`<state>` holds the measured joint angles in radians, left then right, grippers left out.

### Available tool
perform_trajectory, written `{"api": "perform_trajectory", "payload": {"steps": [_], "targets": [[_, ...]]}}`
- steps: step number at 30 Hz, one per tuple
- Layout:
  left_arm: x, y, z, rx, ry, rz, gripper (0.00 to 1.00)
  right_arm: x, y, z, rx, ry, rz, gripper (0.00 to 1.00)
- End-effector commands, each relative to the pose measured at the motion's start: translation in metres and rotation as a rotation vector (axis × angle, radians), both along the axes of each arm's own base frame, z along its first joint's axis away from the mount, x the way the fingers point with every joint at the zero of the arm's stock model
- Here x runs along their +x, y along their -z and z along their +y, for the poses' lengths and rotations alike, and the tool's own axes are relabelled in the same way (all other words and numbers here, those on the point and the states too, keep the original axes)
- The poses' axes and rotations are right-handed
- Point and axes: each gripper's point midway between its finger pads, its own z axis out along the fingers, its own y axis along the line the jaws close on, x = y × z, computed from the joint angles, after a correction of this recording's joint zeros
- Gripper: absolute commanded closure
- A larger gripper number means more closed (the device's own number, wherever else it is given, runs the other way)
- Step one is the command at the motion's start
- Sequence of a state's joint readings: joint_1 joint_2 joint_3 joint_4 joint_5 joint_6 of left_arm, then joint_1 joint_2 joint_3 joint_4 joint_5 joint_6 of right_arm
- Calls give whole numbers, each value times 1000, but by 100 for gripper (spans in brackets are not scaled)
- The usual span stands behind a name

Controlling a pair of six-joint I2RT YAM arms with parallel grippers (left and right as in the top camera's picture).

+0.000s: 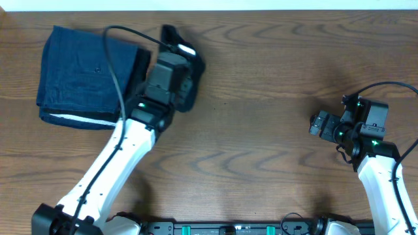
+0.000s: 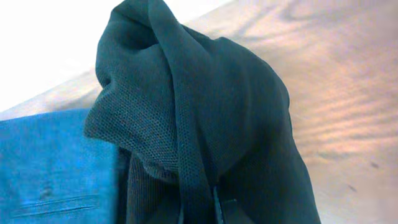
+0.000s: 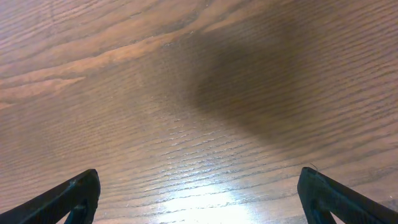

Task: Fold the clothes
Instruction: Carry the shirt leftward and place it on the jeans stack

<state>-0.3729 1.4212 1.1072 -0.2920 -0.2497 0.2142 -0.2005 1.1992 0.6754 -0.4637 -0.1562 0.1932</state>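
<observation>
Bunching into a dark bundle, the black shirt (image 1: 191,88) is held up over the far left-centre part of the wooden table (image 1: 261,156), right under the head of the left arm (image 1: 130,140), which hides most of it from above. A small white mark (image 1: 187,49) on the gripper's camera housing shows near the arm's tip. In the left wrist view the shirt fills the middle of the picture as a crumpled, knitted mass, with a thick fold running down its front toward the left gripper (image 2: 219,210). That gripper's fingers are pressed together at the bottom edge of the view, pinching a gather of the shirt's cloth. Just beside the shirt, on its left, lies a folded dark-blue garment (image 1: 85,72) with a white edge along its near side. Whether the black cloth touches or overlaps its right border, or is only held beside it, I cannot tell. The right gripper (image 3: 199,180) hangs well apart from both garments, over bare wood at the right side of the table. Its 2 fingers (image 3: 78,199) stand spread wide at the lower corners of the right wrist view, with only wood grain and a soft shadow between them.
</observation>
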Motion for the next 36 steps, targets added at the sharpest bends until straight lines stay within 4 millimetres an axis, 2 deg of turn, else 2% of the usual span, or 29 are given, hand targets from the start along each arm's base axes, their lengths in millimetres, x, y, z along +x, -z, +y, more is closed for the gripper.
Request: {"api": "perform_trajectory", "payload": {"steps": [1, 6, 15, 18, 21, 29, 36], "targets": [[6, -36, 24, -2, -63, -101, 94, 4, -8, -5, -15, 6, -22, 1], [13, -52, 60, -14, -151, -152, 94, 4, -8, -5, -15, 6, -22, 1], [20, -64, 139, -12, -339, -211, 94, 4, -8, -5, -15, 6, -21, 1], [20, -62, 161, -15, -383, -210, 94, 4, -8, -5, -15, 6, -22, 1], [21, -49, 181, -11, -426, -178, 94, 4, -8, -5, -15, 6, -21, 1], [33, 10, 251, 9, -578, -80, 94, 4, -8, -5, -15, 6, -22, 1], [31, 56, 309, -5, -714, -33, 94, 4, -8, -4, -14, 6, -22, 1]]}}
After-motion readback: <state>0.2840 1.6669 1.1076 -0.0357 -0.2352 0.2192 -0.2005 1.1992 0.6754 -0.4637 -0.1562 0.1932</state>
